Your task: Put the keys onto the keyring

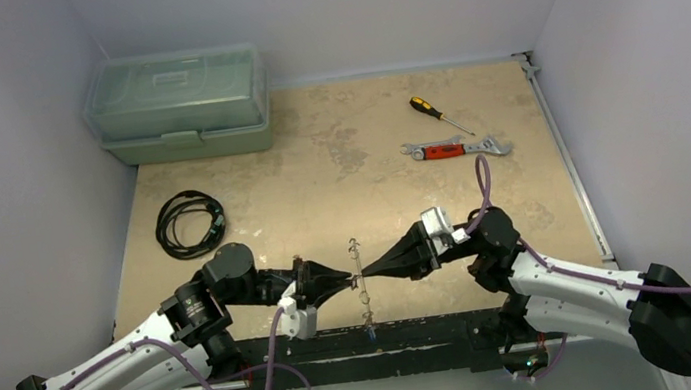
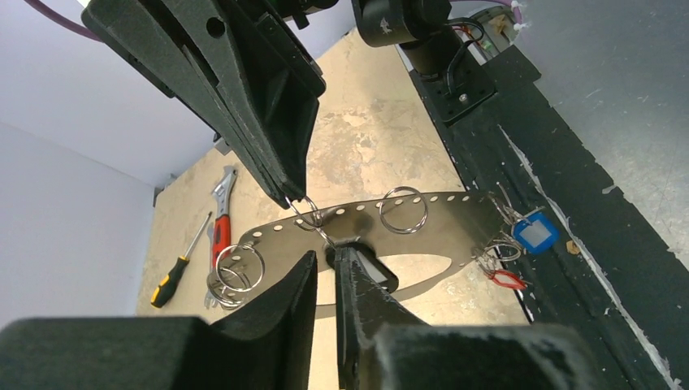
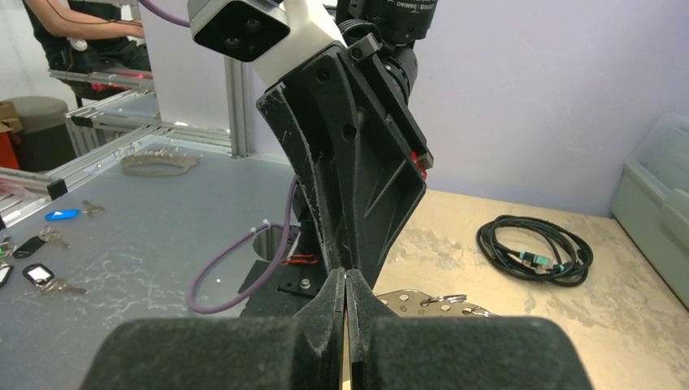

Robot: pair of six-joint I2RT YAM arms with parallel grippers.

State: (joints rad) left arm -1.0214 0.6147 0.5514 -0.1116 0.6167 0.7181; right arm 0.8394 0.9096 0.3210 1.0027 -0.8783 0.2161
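Black fingers of the left gripper point(image 2: 327, 262) fill the bottom of its own view, slightly open beside the keyring point(image 2: 443, 221), a flat perforated band held off the surface point(image 2: 382, 138). Opposite, the right gripper point(image 2: 291, 193) is pressed together on the band's far edge at a small split ring point(image 2: 307, 213); whether it grips ring or band is hard to tell. Keys point(image 2: 535, 234) with blue and red tags hang at the keyring's end, right of the left gripper, their blades mostly hidden.
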